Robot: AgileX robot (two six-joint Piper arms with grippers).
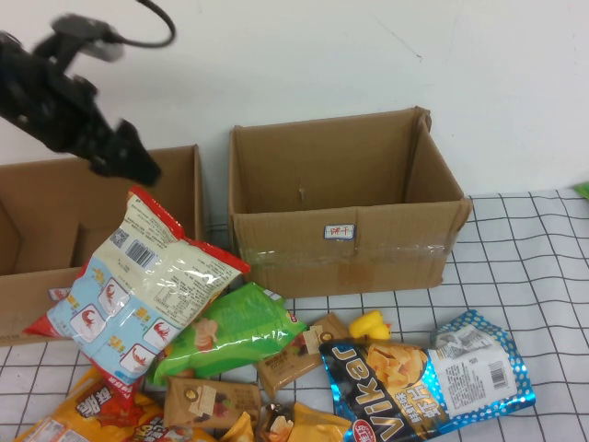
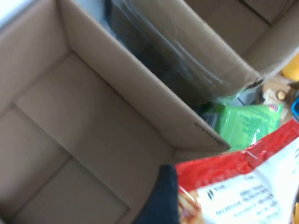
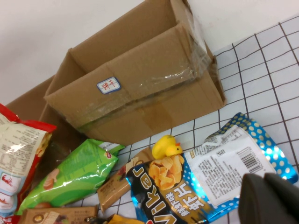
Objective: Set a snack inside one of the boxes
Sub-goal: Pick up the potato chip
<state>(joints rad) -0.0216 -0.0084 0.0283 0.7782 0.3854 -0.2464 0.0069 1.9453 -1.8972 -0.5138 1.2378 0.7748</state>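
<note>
The left gripper (image 1: 138, 170) hangs in the air above the counter's far-left part, over the right wall of the low brown box (image 1: 55, 221) that sits against the left edge. Its fingers are wide open at the red top end of the snack bag (image 1: 138, 281), as the left wrist view shows with a dark finger (image 2: 163, 196) beside the red seam. The bag (cream and pale blue, with a barcode and little shrimp squares) leans tilted, its lower end down among the pile of packets at the near-left of the counter and its body in front of the box's right front corner, outside the box. Seen from the left wrist, the open inside of the low box is bare cardboard.

Just right of it, toward the far middle of the counter, stands the taller taped box (image 1: 345, 216) with a small white label on its front. In front of that lie a green chip bag (image 1: 230, 331), a small yellow duck (image 1: 370, 324) and the blue-black Vikar bag (image 1: 423, 378) near the front edge.

Only a dark part of the right gripper (image 3: 271, 198) shows, in its own wrist view, above the Vikar bag at the near-right; its claw is shut on nothing.
</note>
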